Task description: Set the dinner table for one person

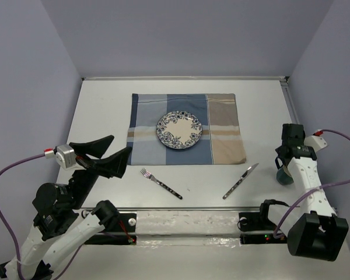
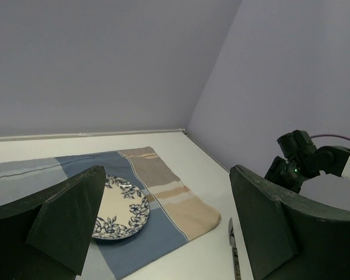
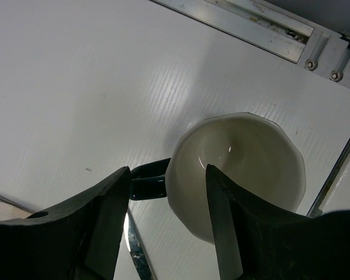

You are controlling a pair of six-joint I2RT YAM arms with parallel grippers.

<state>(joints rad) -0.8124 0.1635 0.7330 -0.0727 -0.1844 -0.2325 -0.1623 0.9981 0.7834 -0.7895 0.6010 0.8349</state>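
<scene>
The dinner table [image 1: 102, 111] fills the middle of the top view, white and bare around the plaid cloth [image 1: 221, 140], which carries the plate [image 1: 179, 130] at centre frame; the fork [image 1: 160, 182] and the knife [image 1: 241, 181] lie on the bare top below the cloth, well apart from the plate; the mug [image 3: 245, 157] stands at the right side of that view, close to the metal rail [image 3: 239, 26]. The right gripper [image 3: 168, 169] hangs over the mug with its jaws partly apart and nothing in them; in the wrist view one finger shows over the pale inside of the mug and the other outside the wall, next to the dark handle [image 3: 147, 185], with a gap on each side of the rim; how deep the fingers reach I cannot tell. The left gripper [image 1: 120, 144], at the lower left of the top view, is spread as wide as it goes and is empty. The likely trouble lies in the pinch: a grip on one wall, off the mug's centre, may let the glossy mug swing or slip once lifted; if the outer finger lands on the handle instead of the wall, the mug could twist or tip as the jaws close; a descent off line would push the rim and slide the mug toward the rail; on the way to the cloth, a low carry could clip the knife, which lies between the two.
</scene>
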